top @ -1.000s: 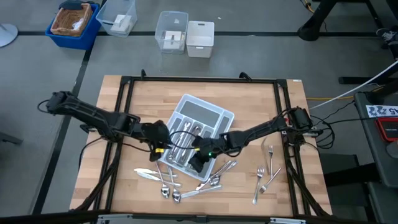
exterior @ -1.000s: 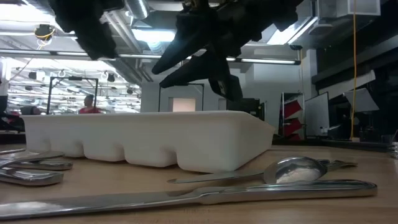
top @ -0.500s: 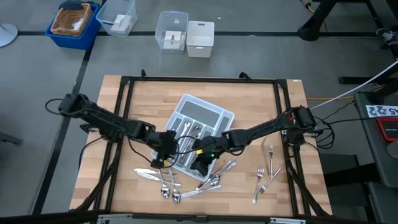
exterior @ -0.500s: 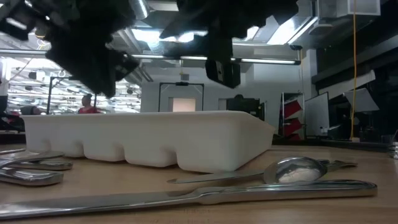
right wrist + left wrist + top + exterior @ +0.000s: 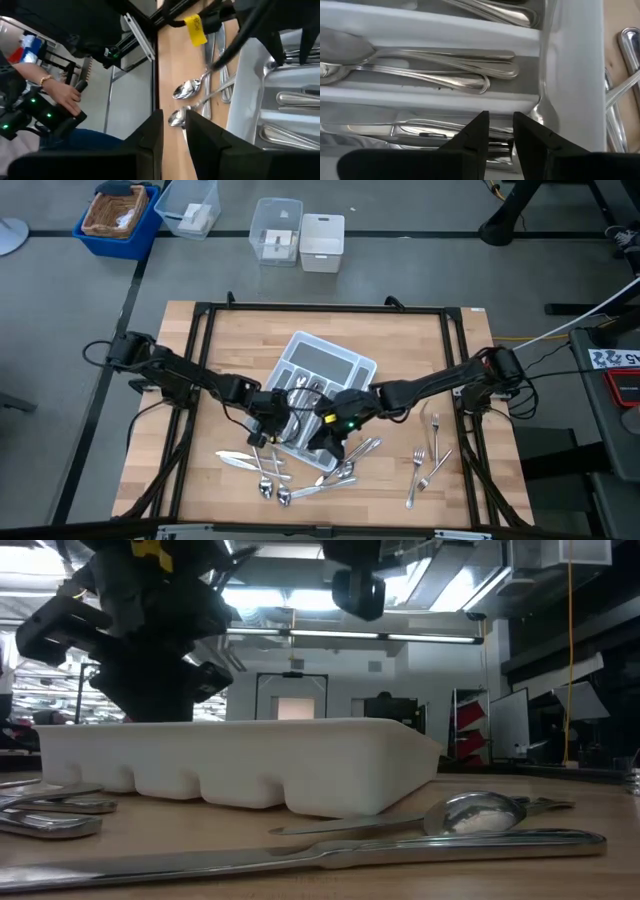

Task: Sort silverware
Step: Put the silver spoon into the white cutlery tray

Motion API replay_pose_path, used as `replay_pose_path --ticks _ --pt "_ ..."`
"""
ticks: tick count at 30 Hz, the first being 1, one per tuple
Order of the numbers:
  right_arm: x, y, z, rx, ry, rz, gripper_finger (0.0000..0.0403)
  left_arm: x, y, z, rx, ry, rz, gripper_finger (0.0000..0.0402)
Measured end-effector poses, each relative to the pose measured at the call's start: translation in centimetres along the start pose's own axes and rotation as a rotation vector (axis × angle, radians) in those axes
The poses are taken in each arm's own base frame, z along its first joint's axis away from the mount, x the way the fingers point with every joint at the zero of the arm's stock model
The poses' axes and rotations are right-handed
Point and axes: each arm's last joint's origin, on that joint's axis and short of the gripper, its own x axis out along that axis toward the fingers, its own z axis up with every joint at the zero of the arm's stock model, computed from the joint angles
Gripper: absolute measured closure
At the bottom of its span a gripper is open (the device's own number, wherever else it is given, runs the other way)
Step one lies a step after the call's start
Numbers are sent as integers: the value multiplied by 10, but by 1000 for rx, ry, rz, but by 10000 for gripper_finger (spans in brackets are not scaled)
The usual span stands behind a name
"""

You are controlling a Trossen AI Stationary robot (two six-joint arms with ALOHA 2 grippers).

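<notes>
The light grey tray (image 5: pixel 350 362) sits aslant at mid-table and holds several spoons (image 5: pixel 445 70) and other pieces in its compartments. More silverware lies loose on the wood: a knife (image 5: pixel 236 459), spoons (image 5: pixel 270 486), a small heap (image 5: pixel 352 465) and forks (image 5: pixel 424 465). My left gripper (image 5: pixel 499 116) hangs low over the tray's near left end (image 5: pixel 262 432), pointing steeply down. Its fingers stand a narrow gap apart with nothing between them. My right gripper (image 5: pixel 172 117) is higher, over the tray's near end (image 5: pixel 323 446), also narrowly open and empty.
In the low view a spoon (image 5: pixel 470 812) and a long knife (image 5: pixel 300 858) lie in front of the tray's wall (image 5: pixel 230 775). Bins stand on the floor beyond the table's far edge (image 5: pixel 300 235). A person's hand (image 5: pixel 60 97) holding a controller shows beyond the table.
My left gripper has come down, rolling as it went, to low over the tray's near left end. My right gripper has risen above the tray's near end. The silverware and tray have stayed put.
</notes>
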Motion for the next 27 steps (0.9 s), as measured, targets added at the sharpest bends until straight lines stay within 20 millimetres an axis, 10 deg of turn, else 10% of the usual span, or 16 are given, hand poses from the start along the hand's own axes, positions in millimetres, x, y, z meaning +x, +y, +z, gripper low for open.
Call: replay_pose_path --ticks 27 --pt "-26 19 6 -95 30 101 318 -4 9 3 -77 -13 -133 274"
